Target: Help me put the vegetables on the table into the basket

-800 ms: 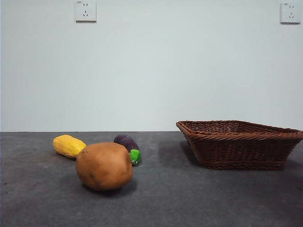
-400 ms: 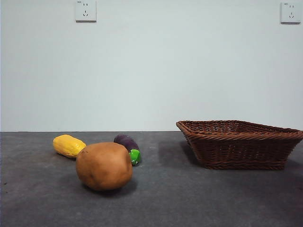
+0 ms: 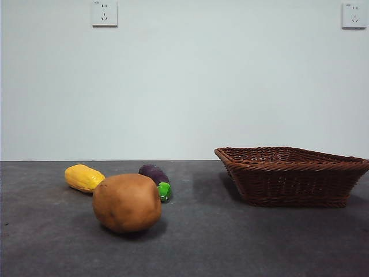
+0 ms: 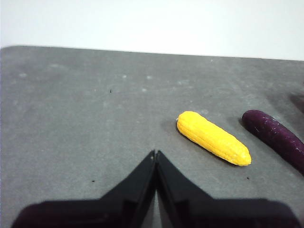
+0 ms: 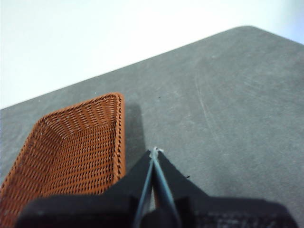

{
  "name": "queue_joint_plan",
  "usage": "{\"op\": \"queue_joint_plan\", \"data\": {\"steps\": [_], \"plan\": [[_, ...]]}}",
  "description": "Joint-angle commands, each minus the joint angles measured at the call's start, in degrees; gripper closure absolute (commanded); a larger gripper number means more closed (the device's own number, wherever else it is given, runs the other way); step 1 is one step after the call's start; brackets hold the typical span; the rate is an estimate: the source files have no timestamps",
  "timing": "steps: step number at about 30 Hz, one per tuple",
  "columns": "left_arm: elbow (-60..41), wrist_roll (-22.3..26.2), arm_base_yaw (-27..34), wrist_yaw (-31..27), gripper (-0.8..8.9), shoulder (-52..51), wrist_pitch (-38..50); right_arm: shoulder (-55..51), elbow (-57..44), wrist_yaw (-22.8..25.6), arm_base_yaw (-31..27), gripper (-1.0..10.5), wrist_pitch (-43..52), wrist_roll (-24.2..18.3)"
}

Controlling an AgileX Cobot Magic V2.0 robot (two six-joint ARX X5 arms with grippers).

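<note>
Front view: the big round brown potato [image 3: 127, 202] sits nearest on the dark grey matte surface [image 3: 230, 242], yellow corn cob [image 3: 84, 178] and small purple eggplant [image 3: 155, 181] just behind, brown wicker basket [image 3: 293, 176] well apart, looks empty. Left wrist view: left gripper [image 4: 155, 154] jaws pressed together, corn near. Right wrist view: right gripper [image 5: 154, 152] jaws closed beside the basket. Corn's probably light and stiff, so grab mid-length.
</note>
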Motion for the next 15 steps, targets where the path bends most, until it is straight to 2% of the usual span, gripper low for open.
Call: {"op": "queue_joint_plan", "data": {"steps": [1,9,12,15], "plan": [[2.9,-2.4,-0.1,0.4,8.2,5.6,0.3,5.9,3.8,-1.6,0.0,9.6,-0.6,0.7],[13.2,-2.6,-0.2,8.1,8.18,21.1,-0.1,22.6,17.7,-4.6,0.0,9.5,-12.7,0.6],[16.3,-2.8,-0.2,13.9,8.17,26.5,-0.6,27.9,22.2,-4.5,0.0,9.5,-17.2,0.7],[17.8,-6.2,-0.2,22.8,8.17,32.3,-3.5,32.9,26.7,-6.1,0.0,9.5,-24.0,2.4]]}}
